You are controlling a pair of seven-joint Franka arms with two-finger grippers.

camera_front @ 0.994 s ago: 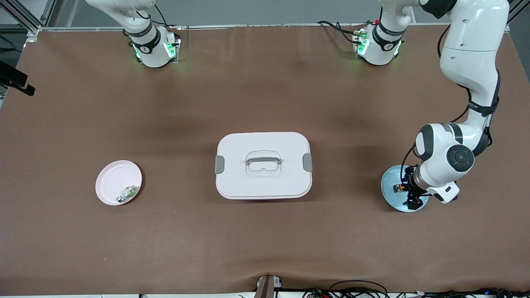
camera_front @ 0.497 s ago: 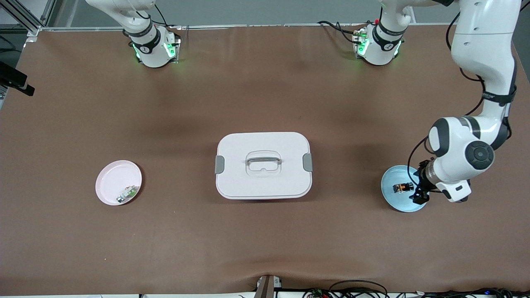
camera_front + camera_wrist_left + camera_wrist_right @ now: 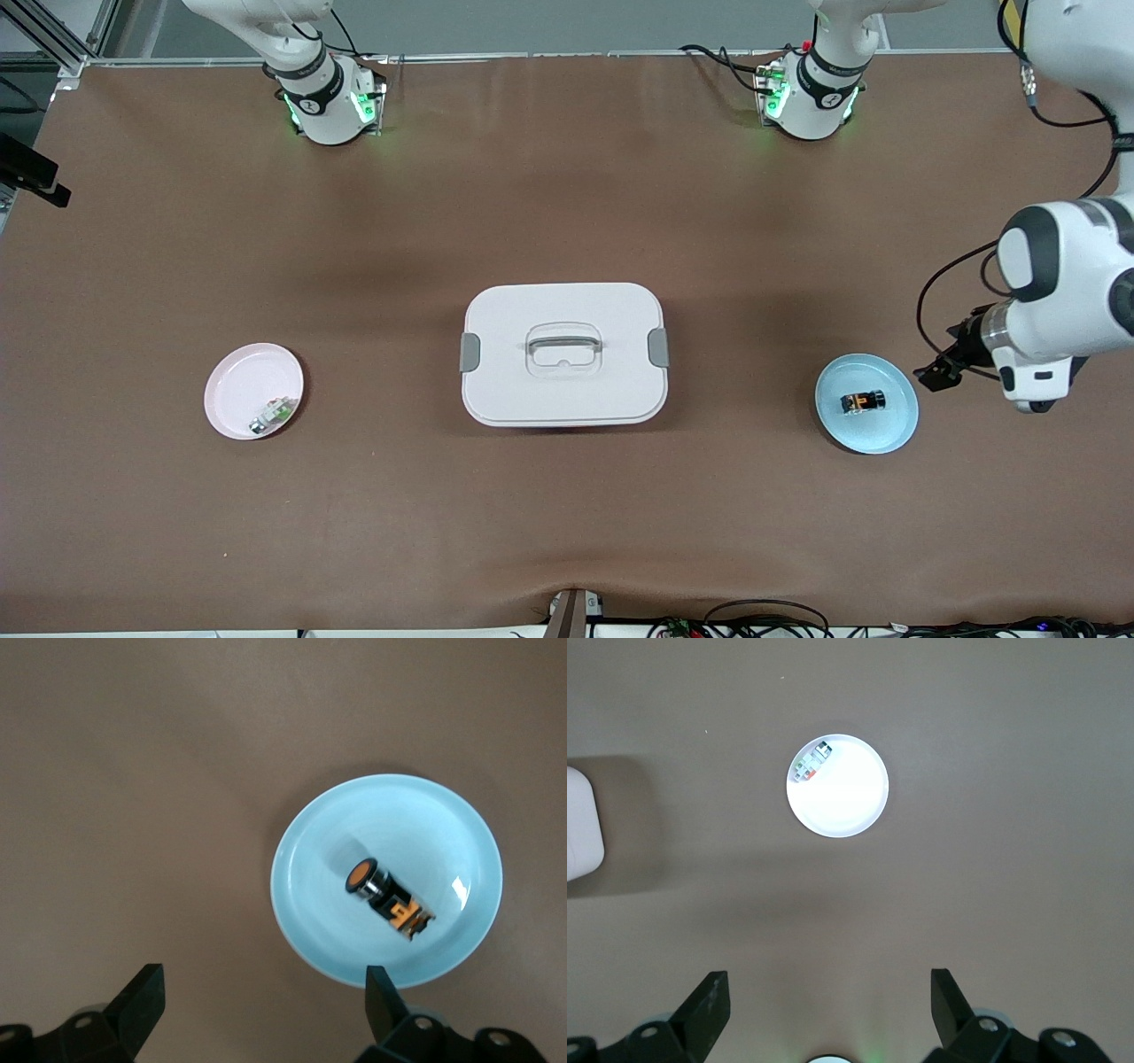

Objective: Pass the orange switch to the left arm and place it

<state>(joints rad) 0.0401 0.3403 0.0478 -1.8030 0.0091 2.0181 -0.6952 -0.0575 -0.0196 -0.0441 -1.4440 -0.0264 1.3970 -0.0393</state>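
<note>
Orange switch (image 3: 388, 896): small black cylinder, orange cap, orange-tan block end, lying in round light-blue plate (image 3: 301, 837). No legible writing. Left claw (image 3: 261, 1001) and right claw (image 3: 824, 1005): fully open, empty.

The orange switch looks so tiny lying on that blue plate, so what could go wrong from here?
The orange switch is a small cylinder lying on its side in the blue plate; it could roll or slip when pinched. The left gripper hangs open off the plate's edge, so a misaimed descent might tip the plate. The box sits mid-table, between both plates; a low carry could hit it.
</note>
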